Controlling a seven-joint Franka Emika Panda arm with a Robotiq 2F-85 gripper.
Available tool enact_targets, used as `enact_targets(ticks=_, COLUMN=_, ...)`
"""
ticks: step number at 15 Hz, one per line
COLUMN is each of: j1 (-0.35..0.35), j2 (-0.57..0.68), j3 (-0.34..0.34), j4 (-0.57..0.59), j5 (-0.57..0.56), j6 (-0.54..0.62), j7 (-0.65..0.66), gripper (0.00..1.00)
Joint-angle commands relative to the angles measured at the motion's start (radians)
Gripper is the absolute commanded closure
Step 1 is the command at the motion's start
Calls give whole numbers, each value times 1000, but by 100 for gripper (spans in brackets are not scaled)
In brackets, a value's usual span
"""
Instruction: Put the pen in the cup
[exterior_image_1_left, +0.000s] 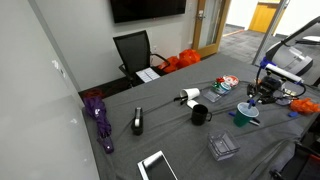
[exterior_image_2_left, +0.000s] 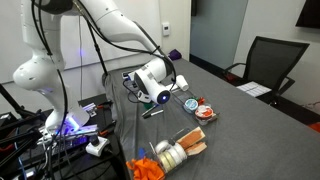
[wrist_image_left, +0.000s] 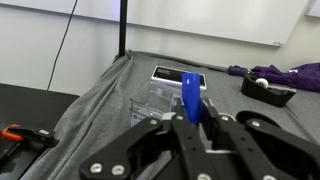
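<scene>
In an exterior view, the pincer (exterior_image_1_left: 262, 94) hangs just above the cup (exterior_image_1_left: 246, 114), which stands on the grey-clothed table (exterior_image_1_left: 170, 140) near a black mug (exterior_image_1_left: 199, 115). The pen is small but can be made out here.

In an exterior view from another side, the white arm (exterior_image_2_left: 120, 30) bends low over the table; I cannot pick out the cup there.

In the wrist view, the pincer is clamped on the blue pen (wrist_image_left: 190, 97), which stands upright between its fingers. A clear box (wrist_image_left: 158, 95) lies beyond it.
</scene>
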Motion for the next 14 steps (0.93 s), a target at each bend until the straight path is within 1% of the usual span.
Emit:
enact_targets(ticks=1, j1=-10, j2=73, j3=12, j4=58, j5=29, j6=-24, j7=-17, gripper=95)
enact_targets(ticks=2, j1=-9, j2=87, j3=14, j4=67, j5=33, j6=-23, j7=-13, gripper=95)
enact_targets(ticks=3, j1=-8, j2=96, j3=15, j4=75, j5=34, j6=-23, j7=-11, gripper=88)
enact_targets(ticks=4, j1=-9, j2=104, j3=16, j4=80, j5=38, j6=-25, j7=-12, gripper=55)
enact_targets(ticks=5, j1=-10, j2=111, j3=17, j4=87, j5=39, j6=-27, j7=-12, gripper=54)
enact_targets(ticks=6, j1=-10, j2=114, j3=17, j4=90, j5=38, j6=-28, j7=-13, gripper=48)
enact_targets(ticks=12, j1=-3, j2=100, j3=12, j4=84, j5=34, j6=-14, j7=-24, gripper=5)
enact_targets(ticks=13, j1=-2, j2=96, j3=11, j4=82, j5=33, j6=-12, j7=-24, gripper=1)
enact_targets(ticks=14, j1=-1, j2=92, j3=10, j4=81, j5=32, j6=-10, j7=-24, gripper=0)
